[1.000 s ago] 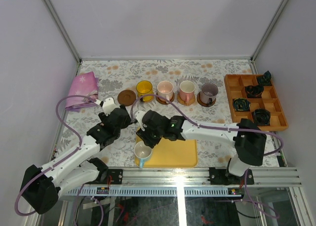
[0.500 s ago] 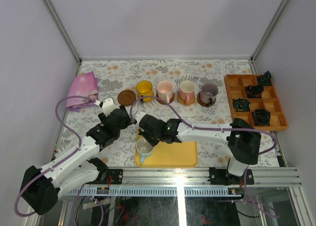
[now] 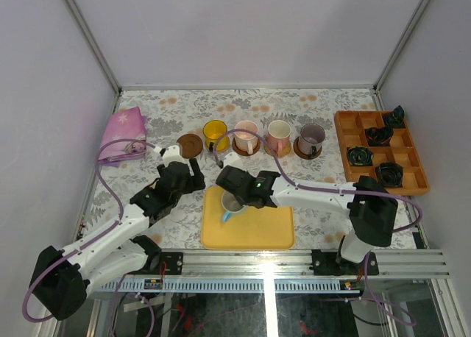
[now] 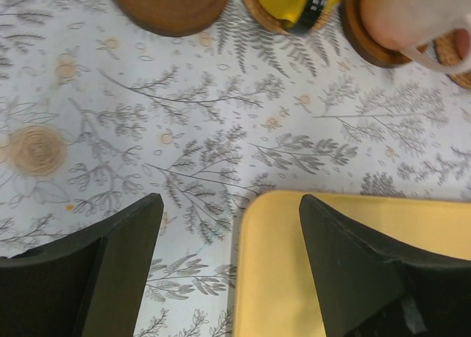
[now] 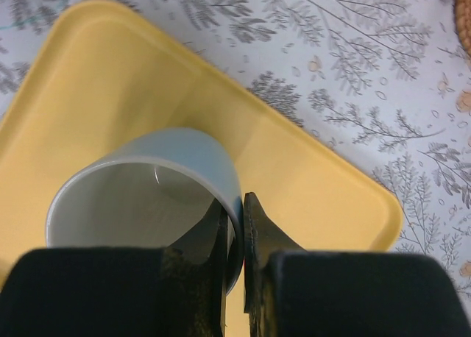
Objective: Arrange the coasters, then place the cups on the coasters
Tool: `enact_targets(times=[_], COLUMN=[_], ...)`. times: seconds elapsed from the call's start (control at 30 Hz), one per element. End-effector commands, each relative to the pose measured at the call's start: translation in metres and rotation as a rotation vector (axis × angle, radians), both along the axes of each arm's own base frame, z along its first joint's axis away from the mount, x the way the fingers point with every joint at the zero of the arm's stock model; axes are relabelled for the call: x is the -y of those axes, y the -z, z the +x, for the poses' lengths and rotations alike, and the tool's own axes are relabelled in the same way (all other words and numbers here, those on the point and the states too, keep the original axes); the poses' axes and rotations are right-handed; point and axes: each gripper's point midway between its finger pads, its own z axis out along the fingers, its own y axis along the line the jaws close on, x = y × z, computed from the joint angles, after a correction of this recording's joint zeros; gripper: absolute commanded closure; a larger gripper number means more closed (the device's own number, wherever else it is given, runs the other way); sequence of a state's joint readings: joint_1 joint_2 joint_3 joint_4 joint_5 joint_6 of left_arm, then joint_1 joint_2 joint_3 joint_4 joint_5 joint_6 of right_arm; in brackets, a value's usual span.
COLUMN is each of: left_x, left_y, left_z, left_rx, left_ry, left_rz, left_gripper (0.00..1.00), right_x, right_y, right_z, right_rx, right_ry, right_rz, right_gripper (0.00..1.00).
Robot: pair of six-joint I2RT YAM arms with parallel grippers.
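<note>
- Right wrist view: noted right gripper (image 5: 235, 204) pressed almost together, pinching the wall of the white-and-blue cup (image 5: 147, 197), one finger inside the rim and one outside.
- Located that cup over the yellow tray (image 5: 96, 79), toward its far left part, mouth facing the wrist camera; cannot tell whether its base touches the tray.
- Left wrist view: recorded left gripper (image 4: 229, 204) spread wide, holding nothing, hanging over the patterned table (image 4: 184, 131) at the tray's far left corner.
- Top external view: logged a row beyond both grippers, left to right: bare dark coaster (image 3: 189, 144), yellow cup (image 3: 215, 134), first pink cup (image 3: 246, 135), second pink cup (image 3: 278, 135), grey-purple cup (image 3: 311, 138).
- Found each of those four cups seated on one of the occupied coasters (image 3: 307, 152).
- Marked pink cloth (image 3: 124, 132) at far left and orange divided tray (image 3: 379, 164) at right, well apart from the row.
</note>
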State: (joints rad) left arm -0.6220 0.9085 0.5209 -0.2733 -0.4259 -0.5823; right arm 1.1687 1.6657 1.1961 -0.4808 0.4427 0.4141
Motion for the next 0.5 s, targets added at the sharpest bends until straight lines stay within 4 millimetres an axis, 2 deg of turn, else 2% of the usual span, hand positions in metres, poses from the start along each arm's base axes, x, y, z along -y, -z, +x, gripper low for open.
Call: enact_targets(times=[0.0, 0.07, 0.23, 0.47], left_x=[0.034, 0.044, 0.074, 0.119], left_y=[-0.015, -0.015, -0.025, -0.040], left_z=[0.003, -0.001, -0.017, -0.054], left_rx=[0.070, 0.073, 0.123, 0.172], left_ry=[0.189, 0.257, 0.434, 0.732], left_rz=[-0.063, -0.077, -0.154, -0.235], left_gripper=[0.25, 0.25, 0.25, 0.23], right_x=[0.022, 0.027, 0.040, 0.041], right_y=[-0.022, -0.022, -0.015, -0.009], right_z=[0.023, 0.026, 0.032, 0.028], right_rx=[0.042, 0.042, 0.033, -0.005], right_ry=[0.137, 0.151, 0.193, 0.183], right_rz=[0.078, 0.083, 0.074, 0.085], right_gripper=[1.00, 0.98, 0.86, 0.55])
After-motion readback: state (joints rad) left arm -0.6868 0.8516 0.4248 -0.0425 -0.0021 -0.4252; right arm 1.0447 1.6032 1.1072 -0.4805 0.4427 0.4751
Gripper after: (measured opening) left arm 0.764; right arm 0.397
